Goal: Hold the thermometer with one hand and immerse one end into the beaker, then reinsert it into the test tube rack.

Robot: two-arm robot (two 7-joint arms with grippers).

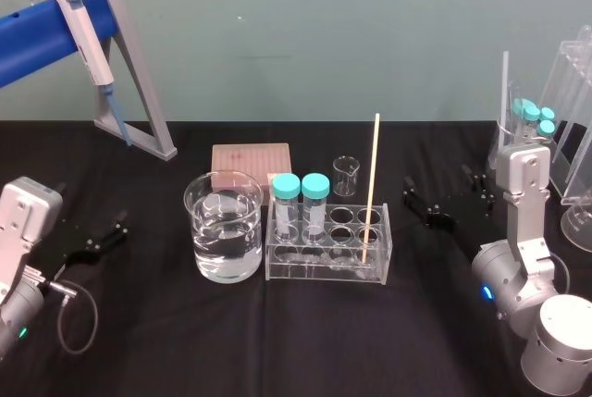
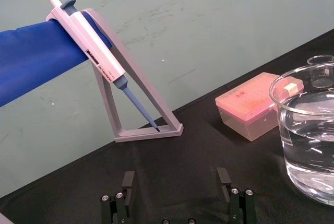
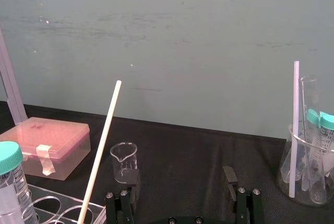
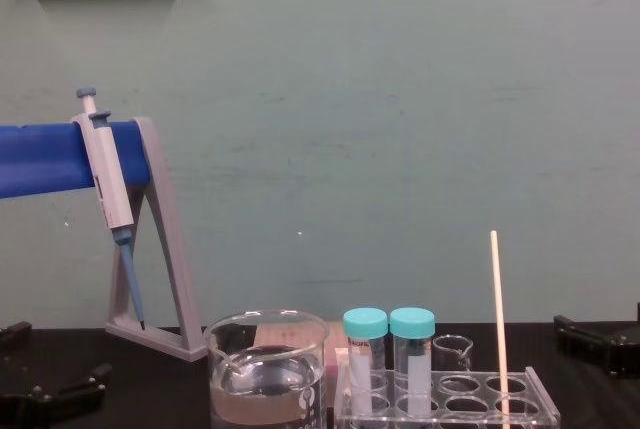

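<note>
right of rack (image 1: 326, 266), end effector (image 1: 442, 199) (open)

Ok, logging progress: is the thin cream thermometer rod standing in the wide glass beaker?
No, the thin cream thermometer rod stands in the clear plastic rack, apart from the wide glass beaker.

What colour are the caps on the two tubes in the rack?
The caps are teal; the head view shows them best.
</note>
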